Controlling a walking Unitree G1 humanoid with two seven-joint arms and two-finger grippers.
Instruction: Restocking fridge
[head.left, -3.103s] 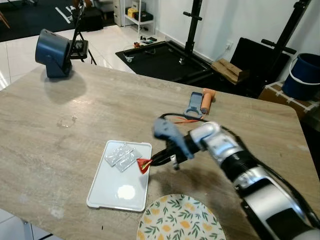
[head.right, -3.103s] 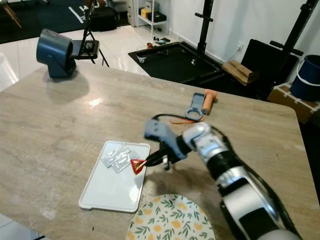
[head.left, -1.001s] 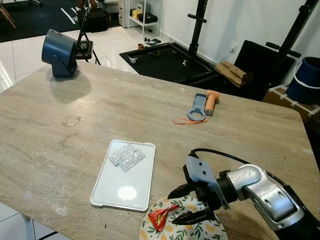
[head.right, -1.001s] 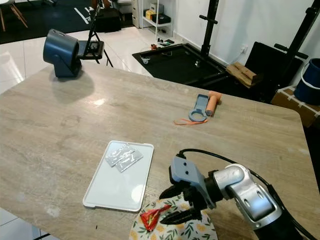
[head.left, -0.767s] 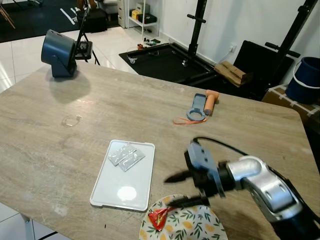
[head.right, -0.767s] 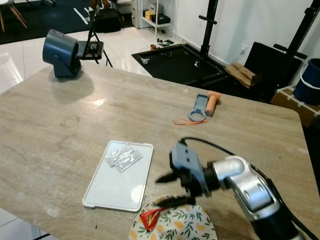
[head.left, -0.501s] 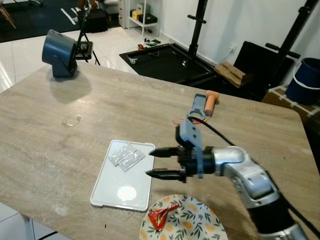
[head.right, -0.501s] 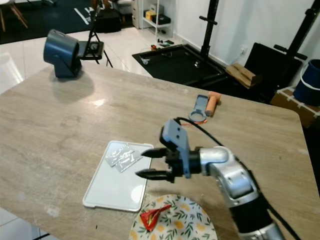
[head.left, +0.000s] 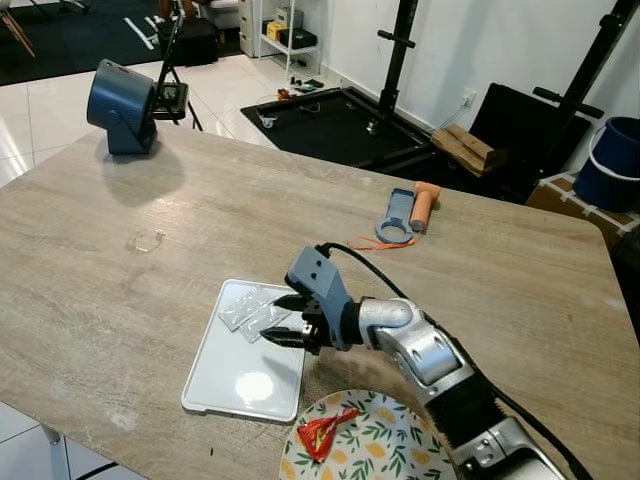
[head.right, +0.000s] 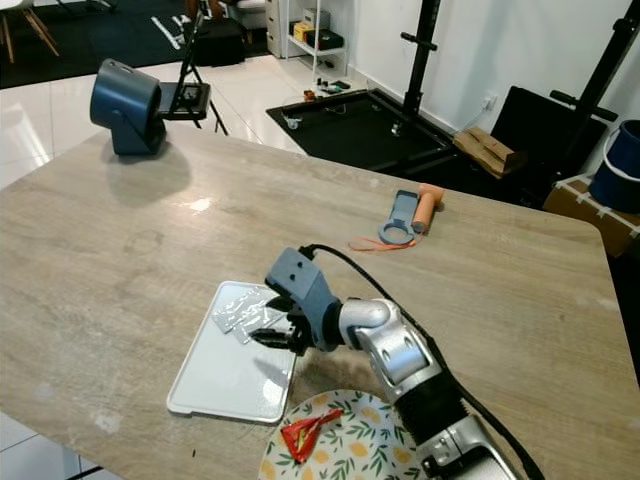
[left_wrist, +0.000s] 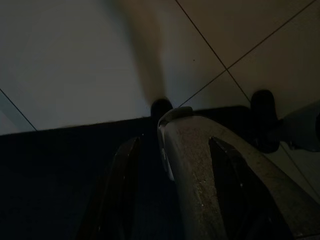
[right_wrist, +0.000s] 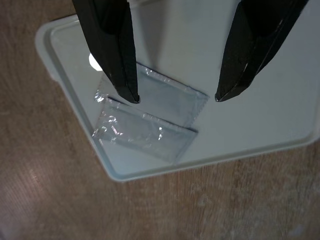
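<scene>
Wood-look table (head.left: 200, 215): it carries the tray and the plate.
White tray (head.left: 232, 375): it lies near the table's front edge.
Clear packets (right_wrist: 150, 120): two shiny sachets overlap at the tray's far end, one partly on the other.
Right gripper (head.left: 287, 320): your black fingers (right_wrist: 112, 55) are spread apart, holding nothing, poised just above the packets at the tray's far right corner.
Patterned plate (head.left: 380, 445): at the front edge, just right of the tray.
Red wrapper (head.left: 322, 430): it lies on the plate's left side.
Left gripper (left_wrist: 170, 190): dim, over floor tiles; you cannot tell its finger state.
</scene>
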